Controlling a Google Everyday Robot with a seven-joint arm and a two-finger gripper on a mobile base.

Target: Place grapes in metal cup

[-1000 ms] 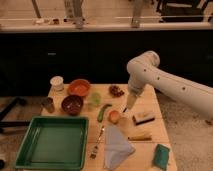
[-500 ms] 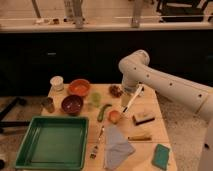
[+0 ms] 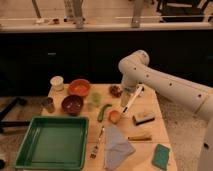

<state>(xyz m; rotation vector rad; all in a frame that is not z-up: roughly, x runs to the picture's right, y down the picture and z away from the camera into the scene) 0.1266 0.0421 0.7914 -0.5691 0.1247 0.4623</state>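
The grapes (image 3: 116, 90), a small dark reddish-purple bunch, lie at the back middle of the wooden table (image 3: 150, 105). The metal cup (image 3: 48, 104), a dull grey-brown cylinder, stands at the table's left edge, left of a dark red bowl (image 3: 72, 104). My gripper (image 3: 125, 101) hangs from the white arm, just right of and slightly in front of the grapes, well above the table. It is far to the right of the cup.
A white lidded container (image 3: 57, 82), an orange bowl (image 3: 79, 87) and a translucent green cup (image 3: 95, 99) stand at the back left. A green pepper (image 3: 103, 111) and a peach-coloured fruit (image 3: 114, 116) lie mid-table. In front are a green tray (image 3: 52, 142), a fork (image 3: 97, 142), a grey cloth (image 3: 117, 147), a green sponge (image 3: 161, 156) and a yellow bar (image 3: 140, 137).
The arm has swung left, bringing the gripper closer to the grapes. The objects on the table have not moved.
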